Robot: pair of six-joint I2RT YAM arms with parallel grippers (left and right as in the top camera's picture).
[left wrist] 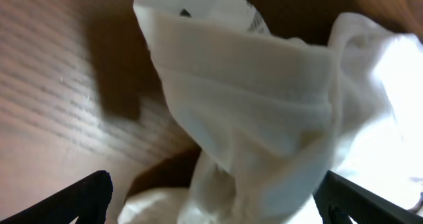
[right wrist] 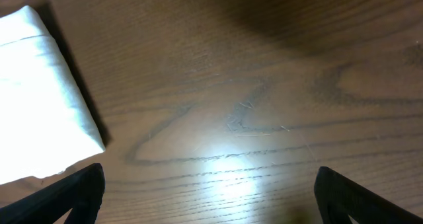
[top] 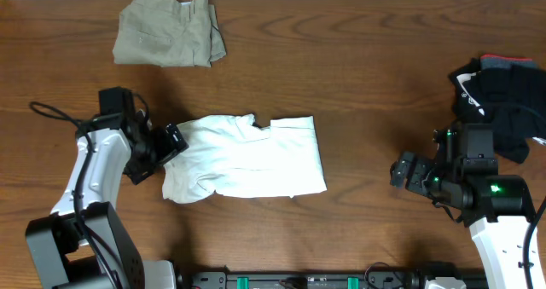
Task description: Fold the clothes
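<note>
Light fell evenly from above. My overhead view was sharp, with soft shadows on the table. My left wrist view was blurred, the white T-shirt too close and blown out at the right. A pale glare patch lay on the wood under my right wrist.

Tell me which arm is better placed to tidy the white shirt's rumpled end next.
Left: the left gripper, open, sits at the rumpled end of the white T-shirt; the right gripper hangs over the table, apart from it.
</note>
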